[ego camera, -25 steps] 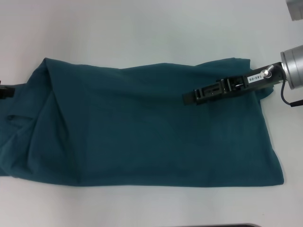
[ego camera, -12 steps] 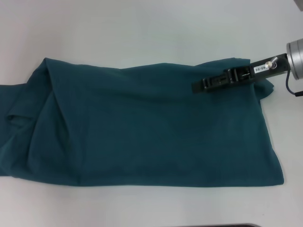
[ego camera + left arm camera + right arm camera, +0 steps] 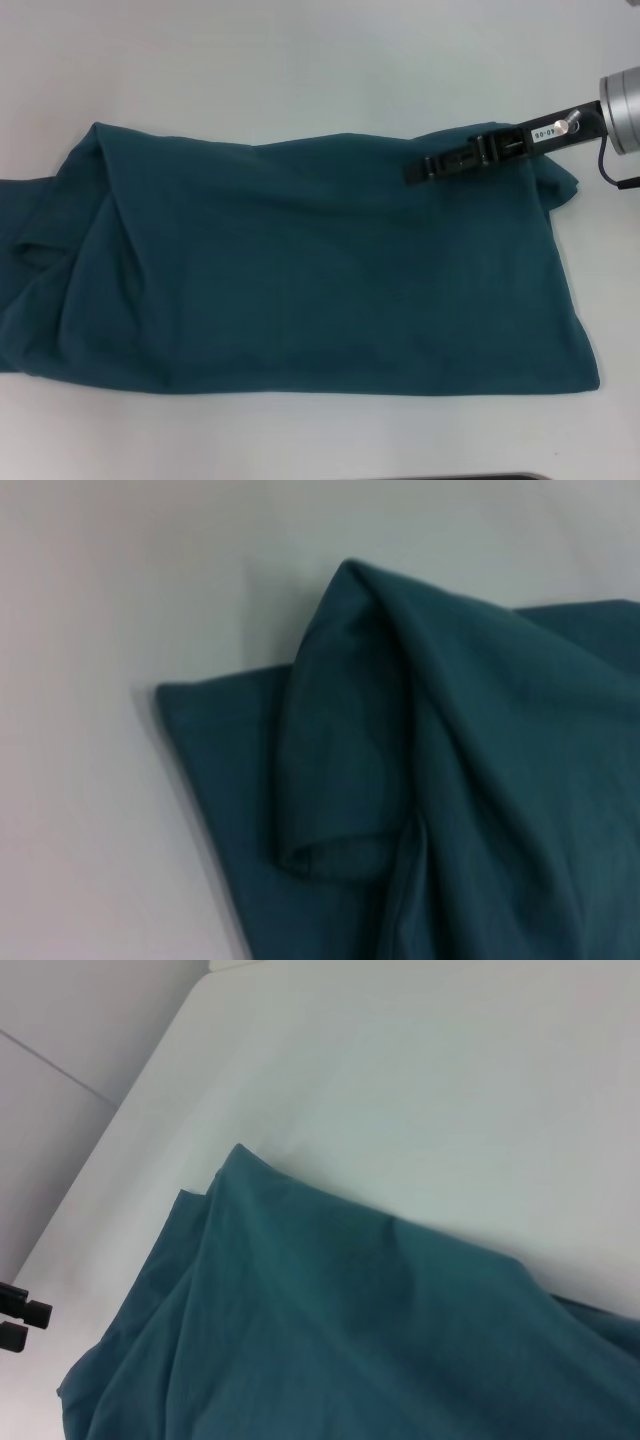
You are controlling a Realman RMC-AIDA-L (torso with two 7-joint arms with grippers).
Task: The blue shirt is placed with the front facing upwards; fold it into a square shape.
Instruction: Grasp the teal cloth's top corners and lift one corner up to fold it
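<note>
The blue shirt is seen folded lengthwise across the white table, the right gripper is held over its far right part, whether parted or shut cannot be told, and the bunched left end should be smoothed first.

Blue shirt: matt soft cloth, creased. Table: smooth white, faint sheen.

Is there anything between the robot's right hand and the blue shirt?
Nothing shows in between. In the head view the right hand sits over the blue shirt near its far right corner; whether it touches the cloth, I cannot tell.
</note>
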